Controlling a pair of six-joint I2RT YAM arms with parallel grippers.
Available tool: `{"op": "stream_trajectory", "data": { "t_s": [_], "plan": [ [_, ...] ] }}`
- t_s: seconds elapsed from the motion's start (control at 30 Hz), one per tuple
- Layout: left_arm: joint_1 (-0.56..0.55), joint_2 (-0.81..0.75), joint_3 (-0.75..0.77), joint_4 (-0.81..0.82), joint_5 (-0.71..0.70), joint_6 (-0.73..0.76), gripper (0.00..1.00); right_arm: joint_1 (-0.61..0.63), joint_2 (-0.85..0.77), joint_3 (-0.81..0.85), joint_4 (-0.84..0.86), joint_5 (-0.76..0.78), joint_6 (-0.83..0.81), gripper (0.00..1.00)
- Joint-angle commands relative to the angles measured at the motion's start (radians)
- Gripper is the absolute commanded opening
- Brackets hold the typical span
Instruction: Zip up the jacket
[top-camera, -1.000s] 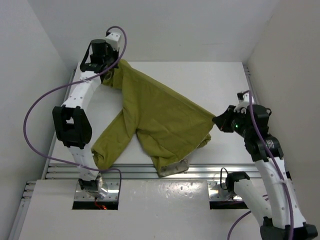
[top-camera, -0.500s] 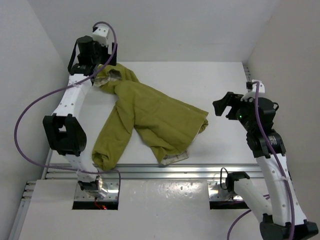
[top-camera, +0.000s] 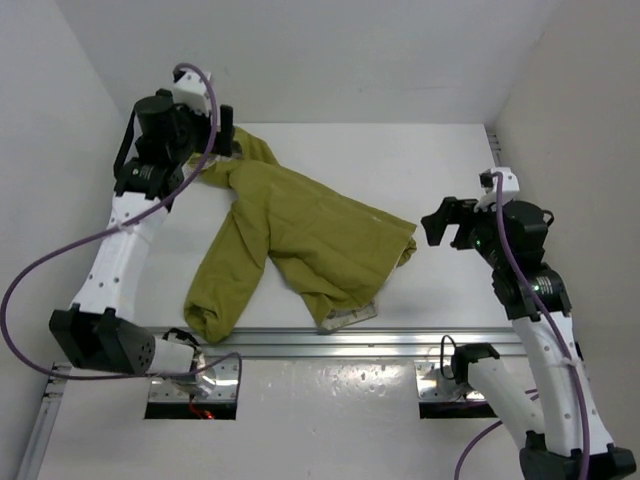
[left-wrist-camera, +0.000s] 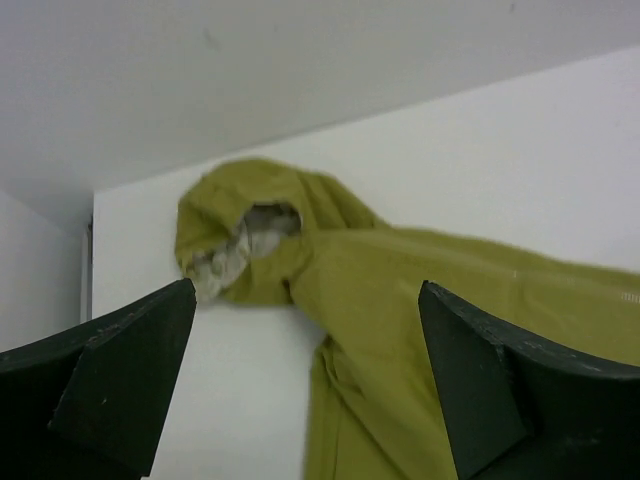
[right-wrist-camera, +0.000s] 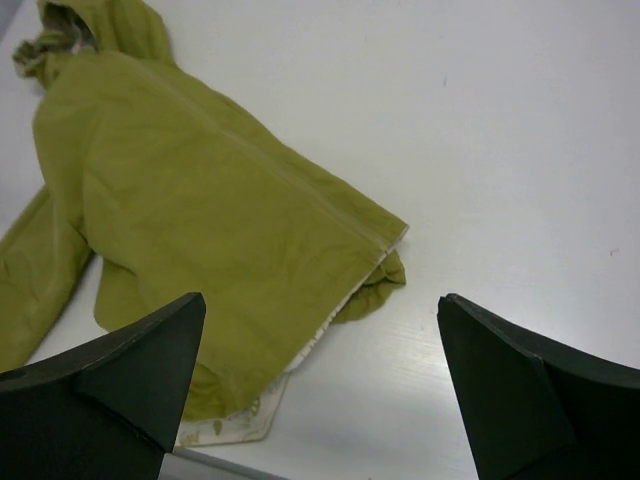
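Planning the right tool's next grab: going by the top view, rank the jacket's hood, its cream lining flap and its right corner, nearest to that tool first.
1. Right corner, just left of the right tool.
2. Cream lining flap, at the near edge.
3. Hood, far back on the left.

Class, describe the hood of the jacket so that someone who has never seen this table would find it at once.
On the white table lies an olive-green jacket. Follow it to its end near the table's far left corner, where the hood sits. Unlike the long, flat sleeve below it, it is a rounded pouch whose mouth shows pale cream lining.
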Motion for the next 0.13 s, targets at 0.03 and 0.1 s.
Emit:
{"op": "stream_trajectory", "data": {
  "t_s": [0.03,0.1],
  "plan": [
    [-0.009,-0.123,-0.147,-0.044,-0.031,-0.038,1.0,0.0,0.018,-0.007,-0.08,0.013,-0.079,1.0],
    [-0.009,-0.149,-0.171,-0.044,-0.054,-0.038,1.0,-0.002,0.026,-0.012,-0.092,0.011,-0.096,1.0]
  ]
}}
